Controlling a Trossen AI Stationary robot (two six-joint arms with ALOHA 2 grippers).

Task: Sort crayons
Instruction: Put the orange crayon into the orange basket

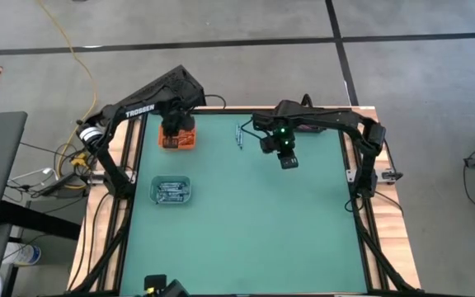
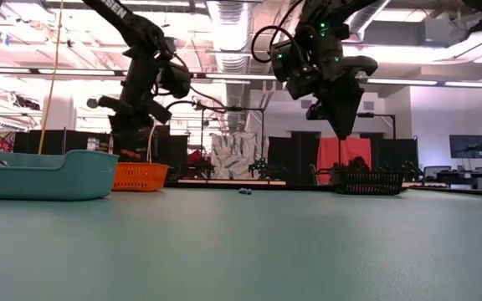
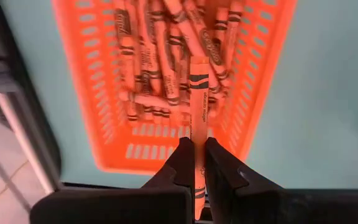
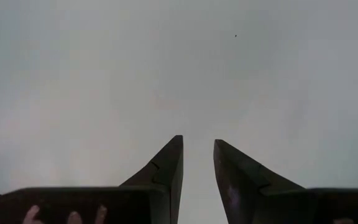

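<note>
We find the left gripper clamped on one orange-red paper-wrapped crayon above the orange slotted plastic basket, right gripper slightly parted, empty, over bare green table.

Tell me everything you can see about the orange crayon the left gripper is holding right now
The orange crayon is a thin stick in an orange paper wrapper with black bands and dark lettering along it. It is pinched near one end between the left gripper's dark fingers, with its free end pointing out over the orange tray. That slotted plastic tray already holds a heap of similar orange crayons. In the high view the gripper sits over the tray at the table's far left. Whether the held crayon touches those below it cannot be told.
</note>
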